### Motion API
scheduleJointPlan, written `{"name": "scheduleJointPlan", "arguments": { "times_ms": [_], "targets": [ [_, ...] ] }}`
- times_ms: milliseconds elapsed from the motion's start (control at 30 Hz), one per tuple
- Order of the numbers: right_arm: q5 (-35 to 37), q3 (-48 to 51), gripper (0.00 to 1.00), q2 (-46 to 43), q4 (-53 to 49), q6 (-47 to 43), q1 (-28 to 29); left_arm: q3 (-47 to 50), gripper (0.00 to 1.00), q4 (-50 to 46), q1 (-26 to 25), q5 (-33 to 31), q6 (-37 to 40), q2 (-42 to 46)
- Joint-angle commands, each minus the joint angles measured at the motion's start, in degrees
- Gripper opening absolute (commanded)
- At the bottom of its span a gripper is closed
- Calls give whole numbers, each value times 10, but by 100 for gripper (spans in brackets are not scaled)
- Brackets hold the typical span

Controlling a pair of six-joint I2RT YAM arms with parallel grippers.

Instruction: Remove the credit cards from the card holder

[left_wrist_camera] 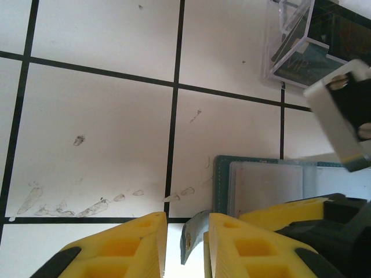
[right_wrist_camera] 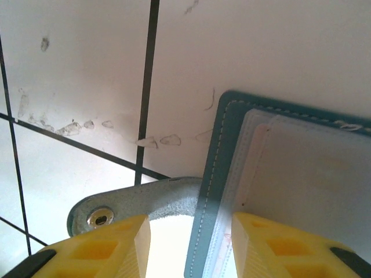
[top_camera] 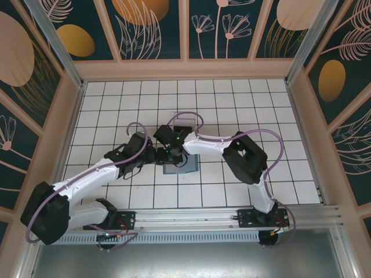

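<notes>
"Where does the card holder (top_camera: 181,168) lie?"

"You'll find it flat on the table (top_camera: 116,92), mid-floor, beneath the right wrist."

"And the plastic tray (left_wrist_camera: 293,49)?"

"Behind the holder, well apart from it."

"The snap tab (right_wrist_camera: 130,204)?"

"It sticks out from the holder's left edge. That edge sits between the right gripper's (right_wrist_camera: 188,237) fingers, and the tab between the left gripper's (left_wrist_camera: 186,237)."

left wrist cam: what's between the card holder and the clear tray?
Left wrist view: bare white tile with two black grout lines between card holder and clear tray; a white arm housing overhangs the right end.
</notes>
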State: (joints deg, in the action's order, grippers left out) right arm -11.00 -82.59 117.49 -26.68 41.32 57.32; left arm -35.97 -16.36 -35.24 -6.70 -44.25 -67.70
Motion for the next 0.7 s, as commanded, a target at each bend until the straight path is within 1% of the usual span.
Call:
{"name": "scheduleJointPlan", "arguments": {
  "times_ms": [0,167,267,467,667],
  "targets": [
    [-20,22,42,-18,19,19,-6,5,27,-7,3,-10,0,8],
    [-28,53,42,-26,30,30,-13,4,27,-6,3,-9,2,3],
    [-19,57,42,-31,21,31,-14,1,27,-5,4,-9,2,1],
    [26,39,42,-33,-29,21,-12,0,27,-3,4,-8,3,-4],
    [75,16,41,-12,-89,11,-4,-2,27,-2,3,-7,3,-7]
  ]
}}
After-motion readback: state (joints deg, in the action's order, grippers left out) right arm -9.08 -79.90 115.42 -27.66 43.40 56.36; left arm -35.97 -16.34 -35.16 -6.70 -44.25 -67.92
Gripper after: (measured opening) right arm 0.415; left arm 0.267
